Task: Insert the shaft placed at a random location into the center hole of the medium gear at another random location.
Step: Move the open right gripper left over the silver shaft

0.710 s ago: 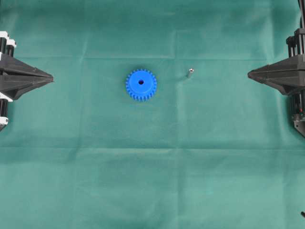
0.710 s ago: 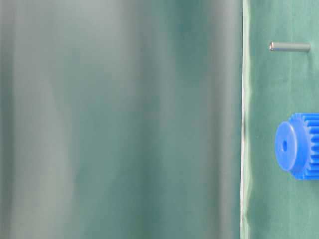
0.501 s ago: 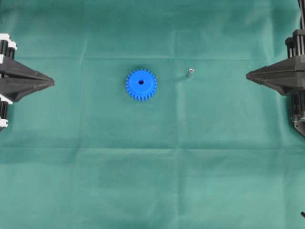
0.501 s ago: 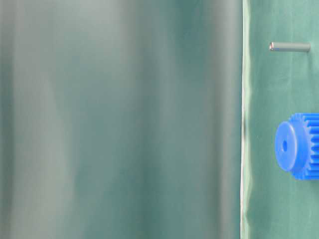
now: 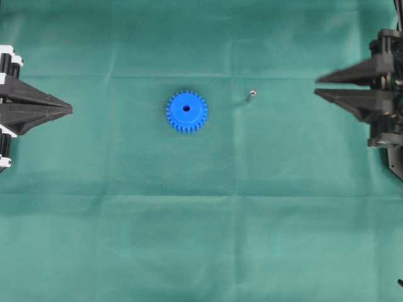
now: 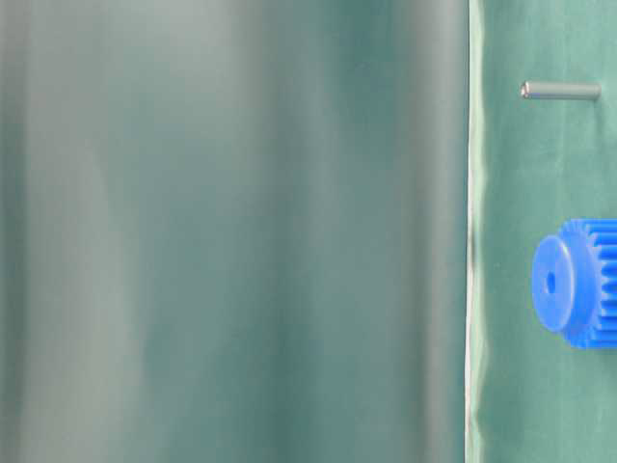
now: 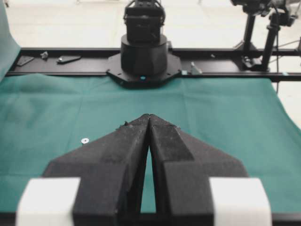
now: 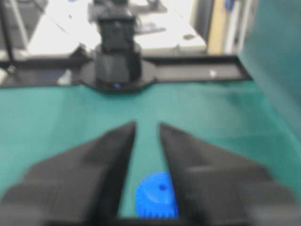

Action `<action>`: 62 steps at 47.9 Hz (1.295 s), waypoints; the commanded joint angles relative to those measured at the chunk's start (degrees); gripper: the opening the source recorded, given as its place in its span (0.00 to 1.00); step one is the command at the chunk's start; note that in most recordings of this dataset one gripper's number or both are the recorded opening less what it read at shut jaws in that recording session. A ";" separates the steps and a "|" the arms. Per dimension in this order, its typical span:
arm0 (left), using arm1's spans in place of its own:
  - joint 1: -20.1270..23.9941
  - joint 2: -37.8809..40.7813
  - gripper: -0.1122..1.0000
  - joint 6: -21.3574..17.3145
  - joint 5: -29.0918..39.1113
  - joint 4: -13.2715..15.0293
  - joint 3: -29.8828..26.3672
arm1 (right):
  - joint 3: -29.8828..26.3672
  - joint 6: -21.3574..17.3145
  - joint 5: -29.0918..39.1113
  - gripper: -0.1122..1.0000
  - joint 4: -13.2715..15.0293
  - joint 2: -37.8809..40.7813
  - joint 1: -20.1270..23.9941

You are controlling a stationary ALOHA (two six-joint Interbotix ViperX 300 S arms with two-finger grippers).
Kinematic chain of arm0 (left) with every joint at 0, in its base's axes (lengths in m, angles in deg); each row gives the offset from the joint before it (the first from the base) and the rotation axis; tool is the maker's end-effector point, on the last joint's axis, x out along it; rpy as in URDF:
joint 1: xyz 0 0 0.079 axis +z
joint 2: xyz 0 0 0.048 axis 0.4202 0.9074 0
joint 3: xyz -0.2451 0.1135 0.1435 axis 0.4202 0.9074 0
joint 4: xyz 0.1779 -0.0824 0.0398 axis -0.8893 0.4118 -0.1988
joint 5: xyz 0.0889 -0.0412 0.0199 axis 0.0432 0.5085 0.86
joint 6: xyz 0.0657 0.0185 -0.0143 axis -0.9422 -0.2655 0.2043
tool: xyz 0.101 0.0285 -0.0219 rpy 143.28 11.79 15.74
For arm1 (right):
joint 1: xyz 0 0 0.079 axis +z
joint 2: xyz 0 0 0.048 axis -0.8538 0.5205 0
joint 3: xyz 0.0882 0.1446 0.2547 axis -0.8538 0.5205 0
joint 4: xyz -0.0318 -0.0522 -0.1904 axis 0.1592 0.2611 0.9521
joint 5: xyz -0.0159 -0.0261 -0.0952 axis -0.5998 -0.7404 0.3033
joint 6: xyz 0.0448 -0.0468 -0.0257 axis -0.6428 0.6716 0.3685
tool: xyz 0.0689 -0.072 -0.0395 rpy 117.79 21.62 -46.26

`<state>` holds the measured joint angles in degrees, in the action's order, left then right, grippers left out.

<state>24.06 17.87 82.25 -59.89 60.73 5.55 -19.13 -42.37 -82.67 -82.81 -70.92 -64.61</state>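
Observation:
The medium gear [image 5: 186,112], bright blue and toothed, lies flat on the green cloth left of centre, its center hole [image 5: 186,108] facing up. The shaft [image 5: 250,95], a tiny silvery pin, stands on the cloth to the gear's right. At the far left my left gripper [image 5: 69,110] is shut and holds nothing. At the far right my right gripper [image 5: 317,85] is open and empty, pointing toward the shaft from well away. The table-level view shows the shaft [image 6: 559,91] and gear [image 6: 574,282] apart. In the right wrist view the gear [image 8: 157,194] shows between the spread fingers [image 8: 127,134].
Green cloth [image 5: 201,220] covers the whole table. A blurred fold of cloth [image 6: 231,231] fills the left of the table-level view. The opposite arm's black base [image 7: 143,56] stands at the cloth's far edge, on a black frame rail [image 7: 235,52].
My right gripper has gone from shut to open and has crept a little toward the middle. Left gripper, gear and shaft have not moved.

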 commanded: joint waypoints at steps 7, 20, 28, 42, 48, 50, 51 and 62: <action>-0.09 0.35 0.10 0.09 -0.26 -0.18 -1.41 | -0.09 -0.35 -7.12 0.92 0.00 10.28 -3.69; -0.09 0.44 0.10 0.00 0.44 -0.18 -1.32 | -0.35 -0.35 -15.47 0.87 -0.88 27.16 -6.50; 0.09 0.44 0.10 0.09 0.44 -0.18 -1.23 | -0.70 -0.44 -21.09 0.87 -2.20 36.04 -6.68; 0.18 0.44 0.10 0.09 1.23 -0.18 -1.23 | -1.14 -0.88 -26.54 0.86 -4.39 45.62 -6.68; 0.35 0.53 0.10 0.09 1.41 -0.18 -1.23 | -1.76 -0.79 -27.95 0.86 -5.27 48.60 -6.68; 0.35 0.53 0.10 0.09 1.41 -0.18 -1.23 | -2.02 -0.79 -28.21 0.86 -5.62 49.48 -6.77; 0.35 0.53 0.10 0.09 1.41 -0.18 -1.23 | -2.02 -0.79 -28.39 0.86 -5.62 49.83 -6.77; 0.26 0.70 0.10 0.09 1.76 -0.18 -1.14 | -2.99 -0.79 -28.48 0.86 -6.77 53.44 -6.94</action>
<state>24.23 18.05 82.25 -58.13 60.73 5.64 -21.07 -42.37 -110.27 -89.23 -17.48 -71.29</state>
